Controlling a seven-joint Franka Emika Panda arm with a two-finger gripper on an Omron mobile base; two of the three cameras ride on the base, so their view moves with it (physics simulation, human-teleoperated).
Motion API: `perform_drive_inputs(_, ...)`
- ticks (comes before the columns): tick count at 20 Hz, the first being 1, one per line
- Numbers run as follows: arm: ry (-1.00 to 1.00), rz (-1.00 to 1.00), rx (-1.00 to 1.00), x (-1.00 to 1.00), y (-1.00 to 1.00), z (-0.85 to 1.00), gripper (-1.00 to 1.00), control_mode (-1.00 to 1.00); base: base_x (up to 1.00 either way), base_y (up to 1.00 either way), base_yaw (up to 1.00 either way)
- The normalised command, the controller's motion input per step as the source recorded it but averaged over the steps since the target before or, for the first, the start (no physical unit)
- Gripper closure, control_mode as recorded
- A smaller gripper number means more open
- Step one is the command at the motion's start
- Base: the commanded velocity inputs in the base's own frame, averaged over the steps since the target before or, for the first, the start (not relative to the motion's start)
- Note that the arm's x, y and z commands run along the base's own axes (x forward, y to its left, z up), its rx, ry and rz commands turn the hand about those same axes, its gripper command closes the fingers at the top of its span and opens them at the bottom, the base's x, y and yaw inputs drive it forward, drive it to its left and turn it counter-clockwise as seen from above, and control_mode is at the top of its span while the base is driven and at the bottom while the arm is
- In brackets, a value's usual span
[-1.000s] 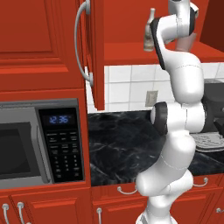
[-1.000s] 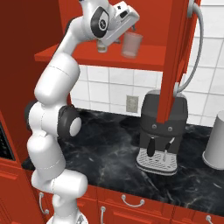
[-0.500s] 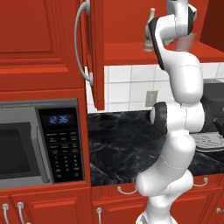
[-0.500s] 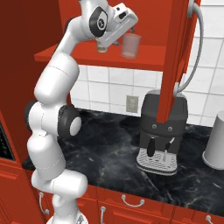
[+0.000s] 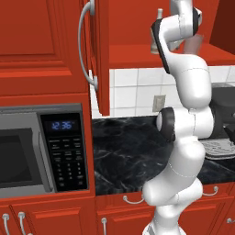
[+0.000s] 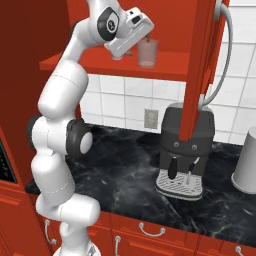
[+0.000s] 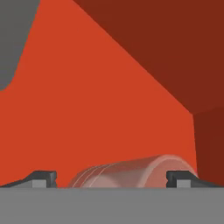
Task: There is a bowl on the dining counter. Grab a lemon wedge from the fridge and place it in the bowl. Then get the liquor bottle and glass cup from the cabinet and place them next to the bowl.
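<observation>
The glass cup [image 6: 148, 53] stands upright on the lower shelf [image 6: 165, 69] of the open red cabinet [image 5: 98, 55], one cup alone. In the hand view it lies between the two dark fingers [image 7: 43, 178], which are spread wide and released around it, not clamped. The gripper [image 6: 145, 39] reaches into the cabinet. Below, on the black marble bench [image 6: 125, 170], sits one coffee machine [image 6: 185, 150], and one microwave [image 5: 41, 149] is built into the red cabinets beside it.
</observation>
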Motion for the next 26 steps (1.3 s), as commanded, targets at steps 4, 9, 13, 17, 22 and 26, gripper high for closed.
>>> perform_drive_inputs(4, 0.09, 0.00, 0.00, 0.00, 0.00, -0.40, -1.00, -1.00, 0.00, 0.00, 0.00)
perform_drive_inputs(9, 0.10, 0.00, 0.00, 0.00, 0.00, -0.40, -1.00, -1.00, 0.00, 0.00, 0.00)
perform_drive_inputs(13, 0.11, 0.00, 0.00, 0.00, 0.00, -0.42, -1.00, -1.00, 0.00, 0.00, 0.00)
perform_drive_inputs(17, 0.13, 0.00, 0.00, 0.00, 0.00, -0.42, -1.00, -1.00, 0.00, 0.00, 0.00)
perform_drive_inputs(22, 0.13, 0.00, 0.00, 0.00, 0.00, -0.39, 1.00, -1.00, 0.00, 0.00, 0.00)
perform_drive_inputs(26, 0.09, 0.00, 0.00, 0.00, 0.00, -0.29, 1.00, -1.00, 0.00, 0.00, 0.00)
